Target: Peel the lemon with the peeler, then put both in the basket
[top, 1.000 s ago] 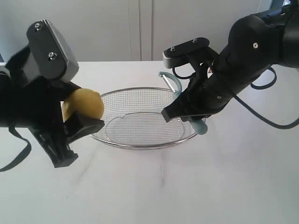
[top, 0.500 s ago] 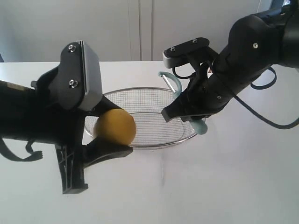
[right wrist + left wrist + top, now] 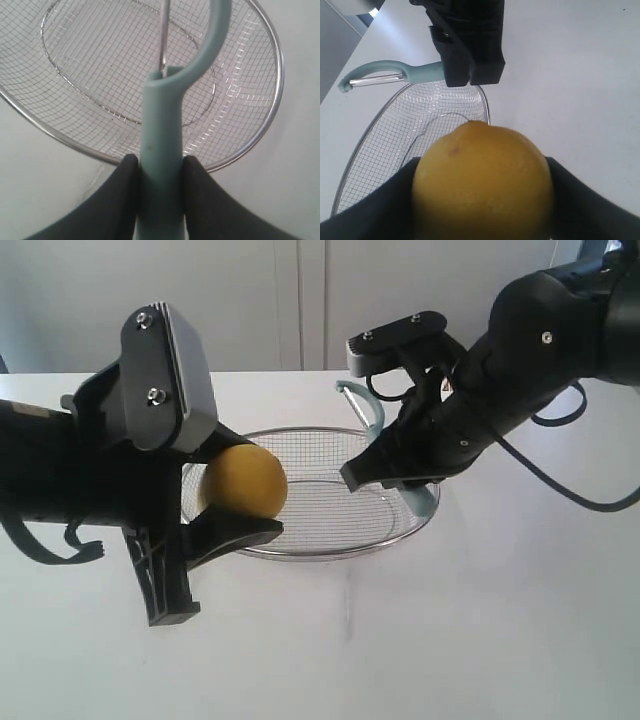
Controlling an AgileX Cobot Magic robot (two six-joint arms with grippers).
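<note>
My left gripper [image 3: 235,515] is shut on the round yellow lemon [image 3: 243,481], holding it in the air at the left rim of the silver wire mesh basket [image 3: 300,548]. In the left wrist view the lemon [image 3: 482,182] fills the space between the dark fingers [image 3: 582,200]. My right gripper [image 3: 159,165] is shut on the pale teal handle of the peeler [image 3: 161,145], whose curved metal blade head [image 3: 362,410] hangs above the basket's right side [image 3: 274,75]. The peeler [image 3: 387,75] also shows beyond the basket in the left wrist view.
The basket [image 3: 362,165] rests on a white table [image 3: 480,630]. A pale wall with panel seams [image 3: 300,300] stands behind. The bulky black arms [image 3: 520,350] crowd both sides of the basket.
My left gripper swung the lemon rightward from beside the basket to its left rim. My right gripper with the peeler stayed almost still over the basket.
</note>
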